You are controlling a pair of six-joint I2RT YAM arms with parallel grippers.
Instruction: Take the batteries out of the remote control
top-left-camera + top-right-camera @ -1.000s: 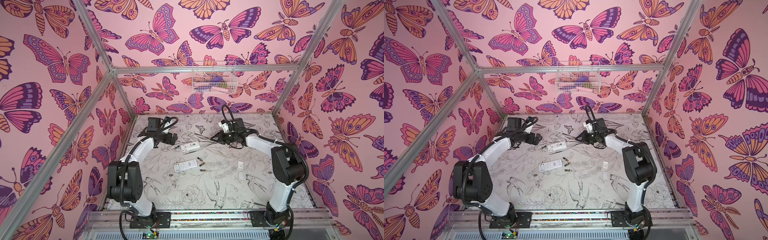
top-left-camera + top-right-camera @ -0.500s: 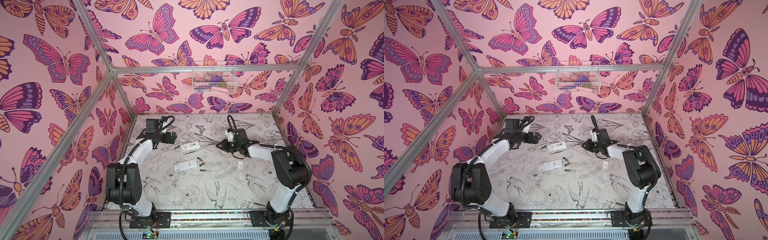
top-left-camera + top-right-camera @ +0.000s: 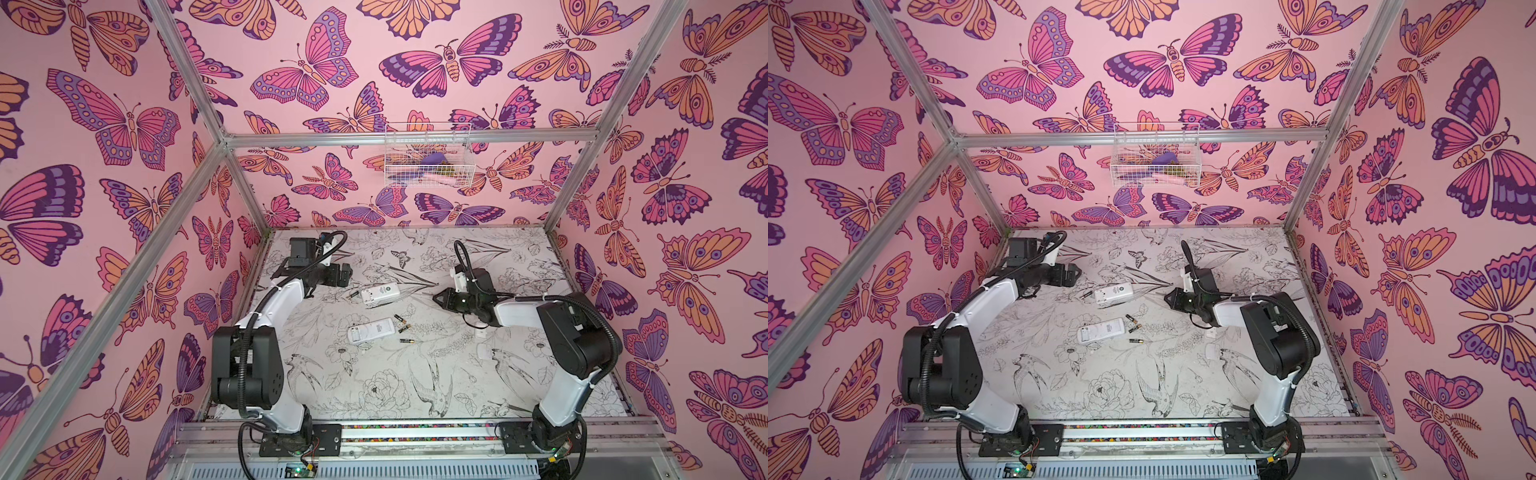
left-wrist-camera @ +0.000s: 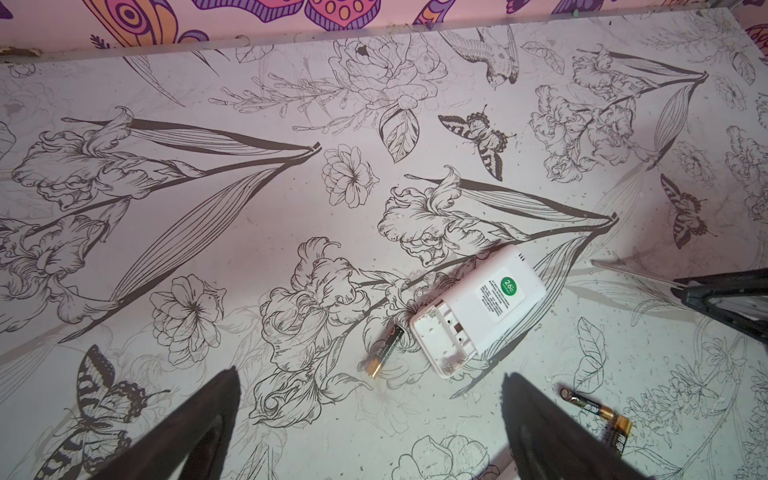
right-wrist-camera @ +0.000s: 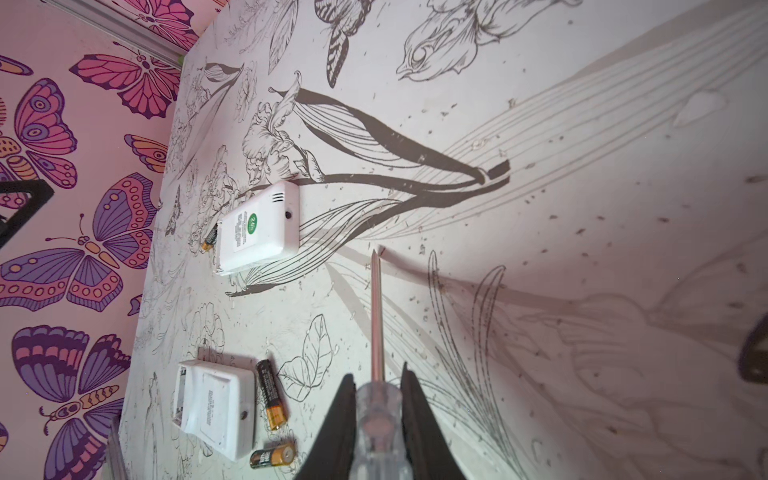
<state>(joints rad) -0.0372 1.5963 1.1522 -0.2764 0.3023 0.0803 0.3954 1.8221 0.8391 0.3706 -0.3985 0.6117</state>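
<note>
Over the last second my right pincer has swung from behind the green-sticker remote to level with it on its right. It is lower now and well apart from the remote. It is clenched around the clear handle of the screwdriver, whose tip points at bare tabletop. My left pincer has hardly stirred and hangs released, jaws wide, just behind that remote's left end. I take this to mean the prying is over: in the left wrist view that remote's compartment lies open and empty, with nothing left to lever out.

Counted, there are two remotes. The second remote lies just in front of the green-sticker one, and its bay looks empty too. Four batteries are all out on the tabletop. One battery lies just beside the green-sticker remote's left end, and three lie in front of its right end. There is one screwdriver. Two small white pieces, likely the covers, sit well off to its front right.
</note>
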